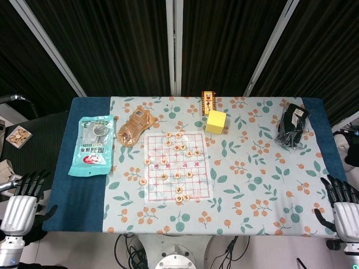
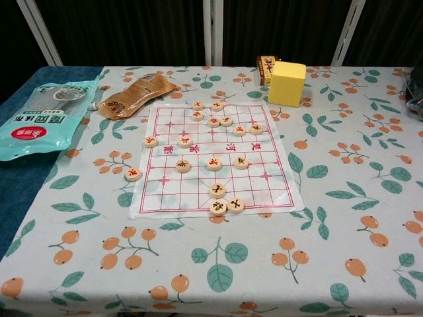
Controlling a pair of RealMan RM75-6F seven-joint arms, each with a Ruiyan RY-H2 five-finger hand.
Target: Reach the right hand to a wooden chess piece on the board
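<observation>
Wooden chess pieces (image 2: 217, 191) lie scattered on the board (image 1: 203, 190) mid-table, nearest ones at its near edge. The right hand (image 1: 341, 204) hovers at the table's near right corner, fingers apart, empty; pieces lie leftward. It appears marginally nearer than the left hand (image 1: 23, 200), also open-fingered.

Chinese characters on teal packet (image 2: 41, 120), chess pieces (image 2: 214, 163).

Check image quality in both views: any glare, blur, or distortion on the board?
Head view: even light, mild glare on the teal packet, chess board sharp but pieces too small to read. Chest view: board crisp, characters on the pieces visible, wide-angle stretch at the near tablecloth, soft shadow beside the yellow box.
</observation>
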